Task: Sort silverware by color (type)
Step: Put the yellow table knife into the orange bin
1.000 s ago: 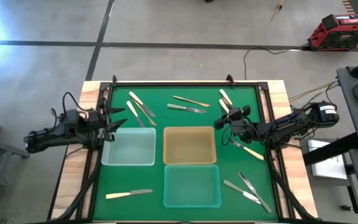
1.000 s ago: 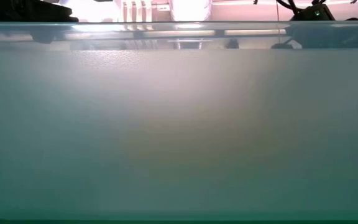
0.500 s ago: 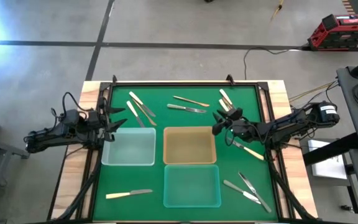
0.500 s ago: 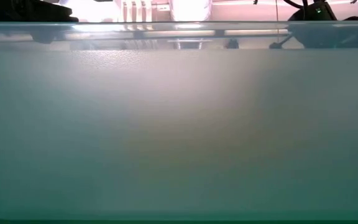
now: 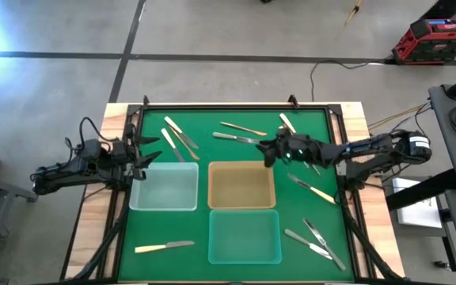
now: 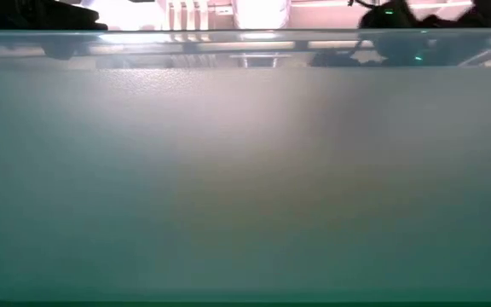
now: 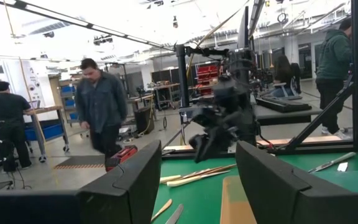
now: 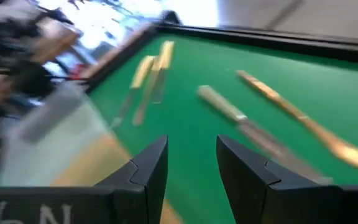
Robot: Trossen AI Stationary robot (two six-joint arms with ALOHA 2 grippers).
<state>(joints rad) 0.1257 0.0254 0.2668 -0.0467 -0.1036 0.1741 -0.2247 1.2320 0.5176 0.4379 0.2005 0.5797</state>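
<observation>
A: Where do I have the arms, relative to the amber tray (image 5: 241,184)?

B: Right gripper (image 5: 266,150), fingers apart and empty, hovers just beyond its far right corner, beside a cream-handled knife (image 5: 237,138). Left gripper (image 5: 150,150), parted, waits left.

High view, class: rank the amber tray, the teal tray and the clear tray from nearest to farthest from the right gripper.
1. Amber tray: centre of the mat, just beside the right gripper.
2. Teal tray: at the mat's near edge, past the amber tray.
3. Clear tray: on the left, by the left gripper.
</observation>
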